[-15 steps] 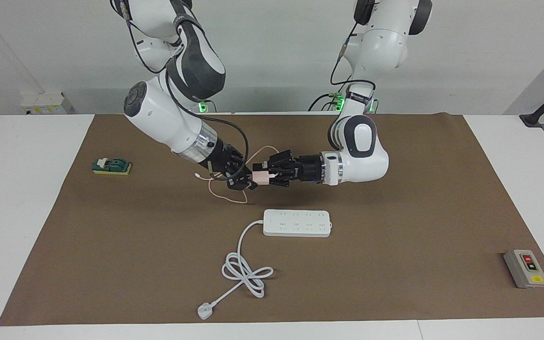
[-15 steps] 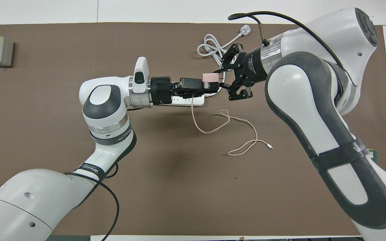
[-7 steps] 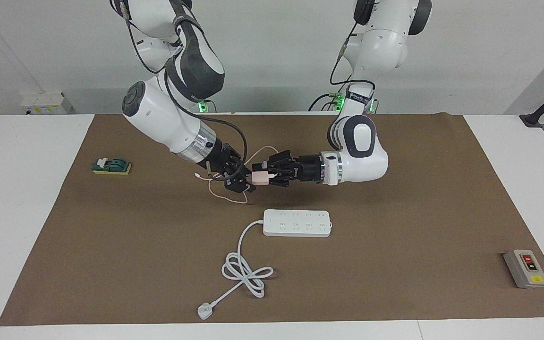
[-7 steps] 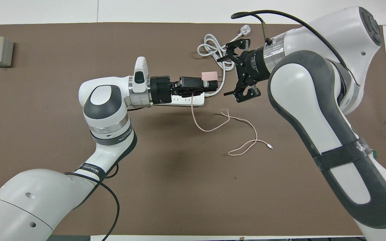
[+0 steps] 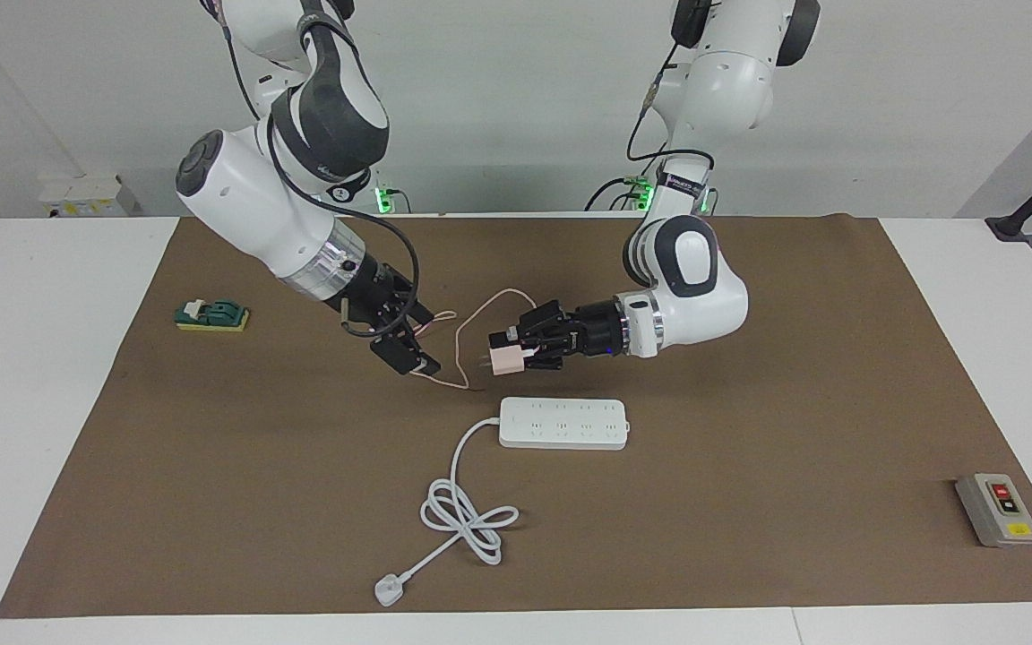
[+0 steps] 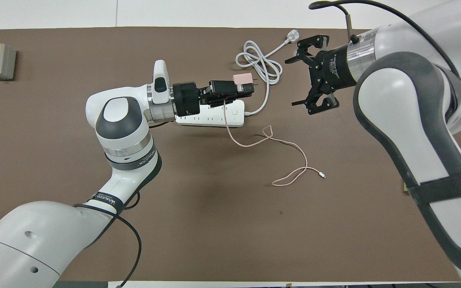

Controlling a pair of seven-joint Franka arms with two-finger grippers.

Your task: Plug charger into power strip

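My left gripper (image 5: pixel 516 351) is shut on the pale-pink charger (image 5: pixel 507 359) and holds it in the air, well above the power strip's cord end. The charger's prongs point sideways toward the right arm's end of the table. Its thin pink cable (image 5: pixel 468 321) hangs down and trails over the mat (image 6: pixel 290 149). The white power strip (image 5: pixel 563 423) lies flat on the mat, partly under the left gripper (image 6: pixel 239 85) in the overhead view (image 6: pixel 210 117). My right gripper (image 5: pixel 425 340) is open and empty, apart from the charger (image 6: pixel 243 78), above the cable.
The strip's thick white cord (image 5: pixel 462 512) lies coiled and ends in a three-pin plug (image 5: pixel 387 589) near the table edge farthest from the robots. A grey button box (image 5: pixel 997 509) sits toward the left arm's end. A green block (image 5: pixel 211 315) sits toward the right arm's end.
My right gripper has let go of the charger, opened and drawn back toward its own end of the table. My left gripper keeps the charger and has moved it lower, toward the strip.
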